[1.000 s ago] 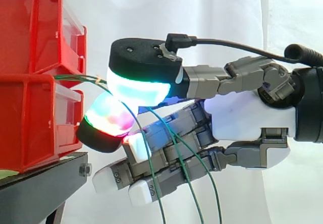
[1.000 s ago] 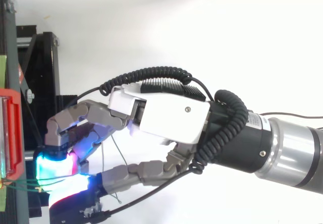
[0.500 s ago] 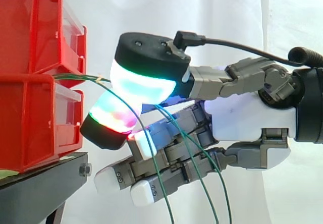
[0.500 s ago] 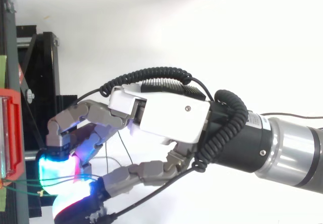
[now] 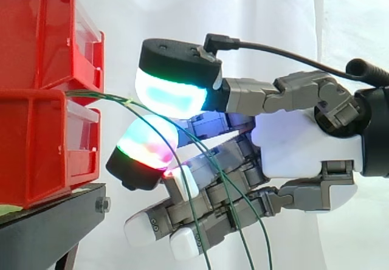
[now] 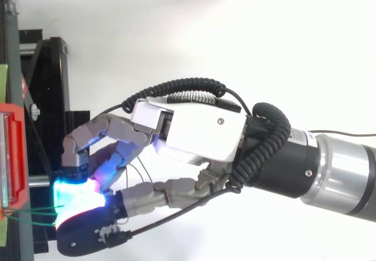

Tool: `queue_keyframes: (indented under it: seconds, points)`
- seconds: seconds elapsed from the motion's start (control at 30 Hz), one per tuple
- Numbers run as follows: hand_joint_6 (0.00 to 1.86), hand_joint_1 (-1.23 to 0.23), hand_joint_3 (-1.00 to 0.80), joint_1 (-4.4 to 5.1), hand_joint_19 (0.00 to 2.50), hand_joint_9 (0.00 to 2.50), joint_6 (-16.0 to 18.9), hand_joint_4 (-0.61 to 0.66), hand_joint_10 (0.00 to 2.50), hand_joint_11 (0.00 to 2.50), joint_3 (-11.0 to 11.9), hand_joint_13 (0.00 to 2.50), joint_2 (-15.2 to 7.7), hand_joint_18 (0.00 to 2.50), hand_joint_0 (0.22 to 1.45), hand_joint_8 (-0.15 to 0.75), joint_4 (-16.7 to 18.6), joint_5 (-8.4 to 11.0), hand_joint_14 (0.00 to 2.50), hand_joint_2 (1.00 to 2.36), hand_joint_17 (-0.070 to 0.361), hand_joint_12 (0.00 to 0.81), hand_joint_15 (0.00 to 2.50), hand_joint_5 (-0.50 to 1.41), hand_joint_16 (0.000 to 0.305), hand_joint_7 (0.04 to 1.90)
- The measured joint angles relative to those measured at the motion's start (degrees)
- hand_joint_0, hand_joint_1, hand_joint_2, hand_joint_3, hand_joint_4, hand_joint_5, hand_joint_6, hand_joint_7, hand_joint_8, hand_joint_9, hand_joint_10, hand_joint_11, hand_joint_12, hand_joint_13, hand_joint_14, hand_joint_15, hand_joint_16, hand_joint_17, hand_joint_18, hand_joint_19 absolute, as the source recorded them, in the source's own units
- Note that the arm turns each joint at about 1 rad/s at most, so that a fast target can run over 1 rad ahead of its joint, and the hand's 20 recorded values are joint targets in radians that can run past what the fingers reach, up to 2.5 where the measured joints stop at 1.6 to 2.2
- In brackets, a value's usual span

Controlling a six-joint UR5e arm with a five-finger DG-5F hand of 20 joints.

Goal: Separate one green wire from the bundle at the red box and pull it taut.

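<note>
Robot hand (image 5: pixel 304 148) is curled, with 2 glowing pads (image 5: pixel 173 90) slightly parted at the bundle of thin green wires (image 5: pixel 100 96). The bundle leaves the stacked red plastic bins (image 5: pixel 36 148) at the seam between the 2 tiers and runs nearly level to the pads. Its strands then hang down across the lower fingers. The bins rest on a black metal stand (image 5: pixel 48 221).

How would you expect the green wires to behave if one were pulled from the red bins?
Probably floppy: the green wires sag in loose curves from the red bins. Likely light and thin, so one may slip; bunched together, they could tangle.
</note>
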Motion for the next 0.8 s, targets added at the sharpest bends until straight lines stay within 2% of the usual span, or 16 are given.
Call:
queue_keyframes:
  seconds: [0.57,0.67,0.8]
  points:
    - [0.92,-0.81,-0.45,0.1,0.35,0.98,0.4,0.15,0.02,0.85,0.0,0.79,0.0,0.83,0.7,0.324,-0.5,0.33,0.01,1.0,0.099,0.31,0.29,-0.2,0.044,1.02]
    - [0.92,-0.78,-0.5,0.09,0.36,1.02,0.4,0.18,0.01,0.84,0.0,0.8,0.0,0.83,0.66,0.328,-0.5,0.38,0.01,1.0,0.099,0.308,0.29,-0.19,0.044,1.03]
    - [0.91,-0.63,-0.5,0.1,0.38,1.04,0.6,0.19,0.02,0.84,0.0,0.81,0.0,0.84,0.57,0.327,-0.5,0.37,0.01,1.0,0.101,0.317,0.3,-0.18,0.045,1.03]
